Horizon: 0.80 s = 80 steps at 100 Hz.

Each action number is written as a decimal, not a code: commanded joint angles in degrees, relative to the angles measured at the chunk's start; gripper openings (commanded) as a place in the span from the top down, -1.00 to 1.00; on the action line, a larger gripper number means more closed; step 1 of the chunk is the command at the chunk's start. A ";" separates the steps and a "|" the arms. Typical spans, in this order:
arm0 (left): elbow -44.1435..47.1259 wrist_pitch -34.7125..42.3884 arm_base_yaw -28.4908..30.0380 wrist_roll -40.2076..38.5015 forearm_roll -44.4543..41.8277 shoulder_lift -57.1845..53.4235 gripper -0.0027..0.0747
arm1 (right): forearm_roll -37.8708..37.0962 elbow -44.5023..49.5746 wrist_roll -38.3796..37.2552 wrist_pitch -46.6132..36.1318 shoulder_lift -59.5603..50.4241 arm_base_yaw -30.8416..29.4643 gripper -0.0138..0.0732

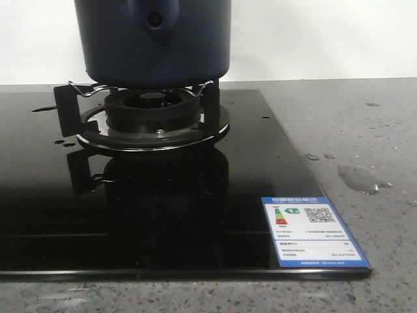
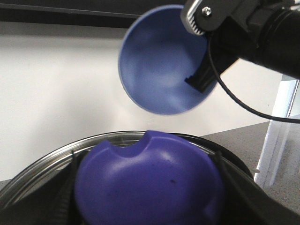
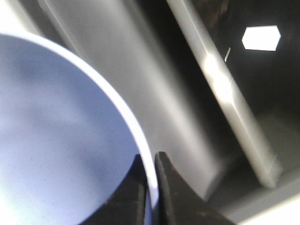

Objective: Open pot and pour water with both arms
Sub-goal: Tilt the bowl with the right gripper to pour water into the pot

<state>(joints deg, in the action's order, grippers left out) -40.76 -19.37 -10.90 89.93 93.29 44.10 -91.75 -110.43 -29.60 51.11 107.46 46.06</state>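
Right gripper (image 3: 151, 187): the two dark fingers are pinching the thin pale rim of a light blue bowl (image 3: 56, 140), one finger inside and one outside; in the left wrist view the same gripper (image 2: 199, 77) is holding the bowl (image 2: 159, 65) tilted in the air, its hollow facing the camera

Left gripper: only dark finger parts are showing at the lower edge of the left wrist view, flanking a blue knob (image 2: 150, 183) on a glass lid with a metal rim (image 2: 56, 157); whether the fingers are clamping the knob cannot be told

Bowl and lid: the bowl is hanging above the lid and well apart from it

Pot (image 1: 153, 42): dark navy, sitting upright on the wire supports of a black gas burner (image 1: 153, 114), its handle mount with the round hole facing the front camera; the top of the pot is running out of the front view

Cooktop (image 1: 130, 215): black glass, lying on a grey speckled counter (image 1: 352, 124); the burner is standing toward its far edge, and a blue-and-white energy label (image 1: 313, 231) is sitting at its near right corner

Water (image 1: 359, 177): a small clear puddle is lying on the counter just beyond the cooktop's right edge, with scattered drops near it and a few drops on the glass toward the far left corner
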 commanded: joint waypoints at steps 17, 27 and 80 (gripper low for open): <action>-1.91 -0.49 -1.16 0.04 2.59 -0.68 0.17 | 13.28 -1.53 -0.35 6.21 -4.36 -0.26 0.78; -1.91 -0.49 -1.16 0.04 2.59 -0.57 0.17 | 22.37 -1.53 -0.35 6.33 -5.92 -1.16 0.78; -12.91 -6.16 -5.69 0.15 2.59 11.87 0.17 | 68.58 -0.53 17.17 20.96 -22.91 -27.07 0.78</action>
<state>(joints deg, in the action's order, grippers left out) -48.52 -22.49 -16.04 90.03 93.29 52.74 -28.36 -110.30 -18.20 69.71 88.75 23.92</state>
